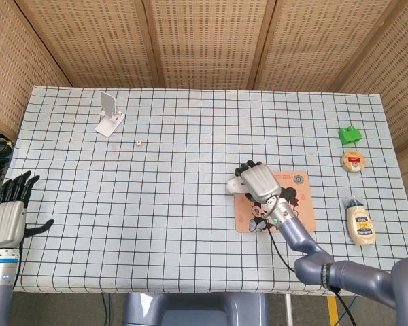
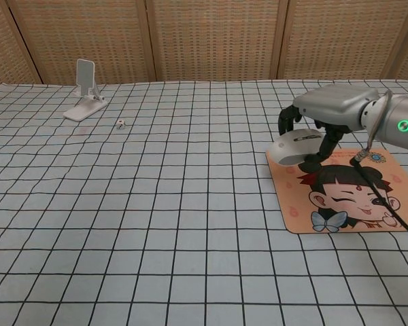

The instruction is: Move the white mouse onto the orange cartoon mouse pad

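My right hand (image 1: 257,181) (image 2: 326,109) grips the white mouse (image 2: 296,147) (image 1: 237,184) from above and holds it just over the left edge of the orange cartoon mouse pad (image 2: 340,192) (image 1: 296,204). Its fingers curl down around the mouse's sides. In the head view the hand and forearm cover much of the pad's picture. My left hand (image 1: 8,213) hangs off the table's left edge with fingers spread and nothing in it.
A white phone stand (image 1: 109,115) (image 2: 84,91) and a small white die (image 1: 140,142) (image 2: 121,123) sit at the back left. At the right edge are a green block (image 1: 350,134), a round tin (image 1: 353,161) and a squeeze bottle (image 1: 360,223).
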Tool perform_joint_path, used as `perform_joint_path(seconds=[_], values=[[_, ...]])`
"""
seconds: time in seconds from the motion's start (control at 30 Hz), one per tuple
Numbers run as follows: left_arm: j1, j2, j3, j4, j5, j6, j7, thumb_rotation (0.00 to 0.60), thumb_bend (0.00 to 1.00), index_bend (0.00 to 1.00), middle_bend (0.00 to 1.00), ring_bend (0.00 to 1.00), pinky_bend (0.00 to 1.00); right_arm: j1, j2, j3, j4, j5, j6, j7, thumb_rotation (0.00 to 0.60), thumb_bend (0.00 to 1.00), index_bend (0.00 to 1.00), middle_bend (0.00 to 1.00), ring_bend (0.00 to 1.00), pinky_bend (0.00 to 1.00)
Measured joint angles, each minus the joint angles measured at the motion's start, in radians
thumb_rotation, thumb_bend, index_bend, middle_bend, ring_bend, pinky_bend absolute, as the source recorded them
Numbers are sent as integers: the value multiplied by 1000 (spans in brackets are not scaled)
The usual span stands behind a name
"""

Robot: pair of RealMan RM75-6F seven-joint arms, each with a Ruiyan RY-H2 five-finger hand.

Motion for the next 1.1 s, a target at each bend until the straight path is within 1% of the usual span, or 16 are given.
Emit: perform_joint_path(seconds=[0.17,0.27,0.37,0.6,0.83,1.1], values=[[-2,-3,-1,4,1,-6,-2,600,133,101,0,0,0,-1,51,-49,21,-112,-48,85,600,475,659,415,280,444],[-3,-7,1,6,2,-9,1,600,133,101,0,0,0,5,85,-76,32,-174,-75,107,600,473,663,419,281,444],[-4,-9,1,8,2,-13,5,600,134,102,0,0,0,16,116,-97,33,-210,-100,114,600,468,663,419,281,444],[-4,-10,-2,10,0,-14,3,600,134,103,0,0,0,26,131,-119,29,-260,-110,118,600,467,663,419,281,442],[-3,-11,-4,14,0,-13,-1,600,135,103,0,0,0,31,135,-136,28,-288,-124,115,600,467,668,422,281,438],[-3,-13,-4,16,0,-16,-1,600,134,103,0,0,0,42,154,-149,12,-311,-135,70,600,467,679,430,283,436]])
